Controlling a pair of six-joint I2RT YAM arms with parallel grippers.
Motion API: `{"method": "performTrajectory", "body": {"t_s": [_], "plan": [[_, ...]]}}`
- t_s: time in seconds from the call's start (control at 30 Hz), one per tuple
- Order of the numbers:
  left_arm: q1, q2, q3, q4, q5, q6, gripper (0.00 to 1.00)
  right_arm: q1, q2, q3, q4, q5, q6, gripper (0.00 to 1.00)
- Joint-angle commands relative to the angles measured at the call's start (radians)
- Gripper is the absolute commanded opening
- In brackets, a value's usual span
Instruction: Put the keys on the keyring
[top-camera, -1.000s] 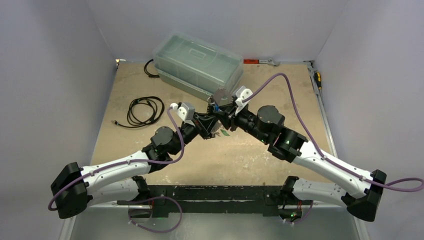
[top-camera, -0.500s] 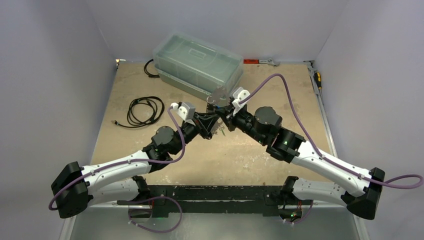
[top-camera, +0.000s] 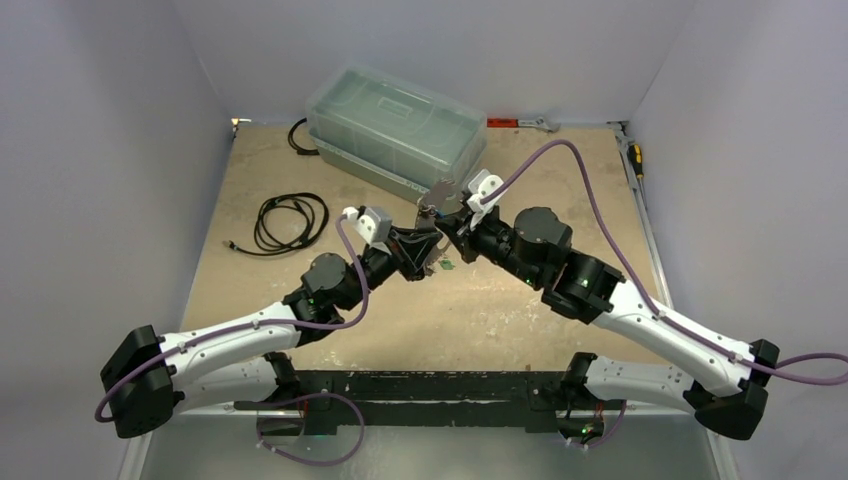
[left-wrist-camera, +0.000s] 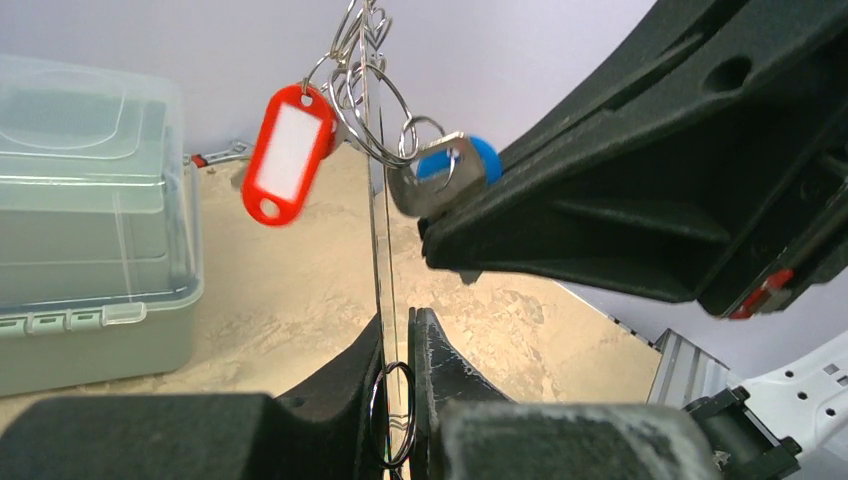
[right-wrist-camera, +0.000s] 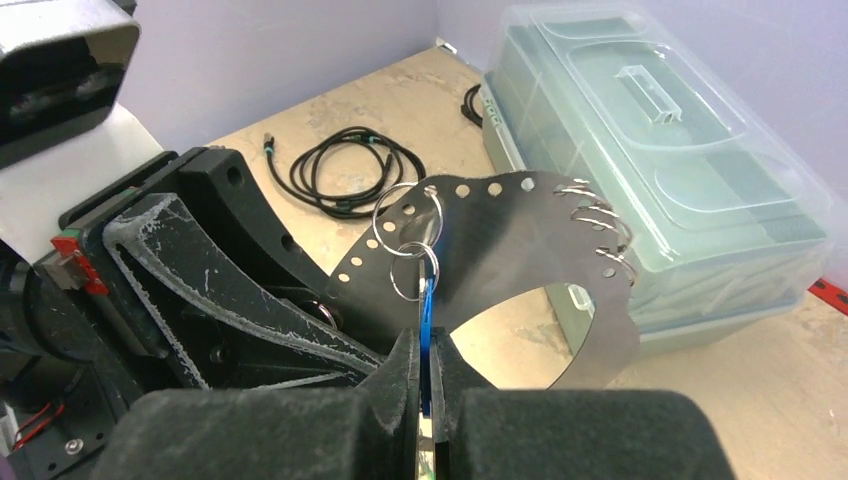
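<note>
The keyring (right-wrist-camera: 500, 240), a flat grey disc with rim holes, stands upright above the table's middle (top-camera: 437, 195). My left gripper (left-wrist-camera: 398, 350) is shut on its lower edge, and the disc shows edge-on (left-wrist-camera: 380, 240) in the left wrist view. My right gripper (right-wrist-camera: 428, 370) is shut on a blue key (right-wrist-camera: 426, 310), whose small split ring sits at a rim hole. The blue head also shows in the left wrist view (left-wrist-camera: 455, 170). A red tag (left-wrist-camera: 288, 152) hangs from rings at the disc's top. A small green key (top-camera: 450, 265) hangs from the keyring below the grippers.
A clear plastic box (top-camera: 395, 125) stands close behind the grippers. A coiled black cable (top-camera: 290, 220) lies at the left. Small tools lie at the back edge (top-camera: 520, 123) and along the right edge (top-camera: 634, 155). The two arms meet tip to tip at the centre.
My right arm moved slightly left and then back right, and its gripper shut on the blue key. The keyring's top tilted a little. My left arm stayed almost still.
</note>
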Motion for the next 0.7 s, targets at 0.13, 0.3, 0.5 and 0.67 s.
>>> {"method": "performTrajectory", "body": {"t_s": [0.13,0.3,0.5,0.67], "plan": [[-0.005,-0.031,0.015,0.066,0.050,0.040,0.00,0.004,-0.010,0.155,-0.137,-0.012,-0.016,0.00],[-0.005,-0.025,0.015,0.058,0.052,0.061,0.00,0.004,0.001,0.222,-0.207,-0.033,-0.037,0.00],[-0.005,-0.018,0.014,0.045,0.056,0.083,0.00,0.004,0.025,0.291,-0.283,-0.049,-0.074,0.00],[-0.005,-0.016,0.021,-0.029,0.051,0.138,0.18,0.004,0.049,0.347,-0.345,-0.058,-0.080,0.00]]}}
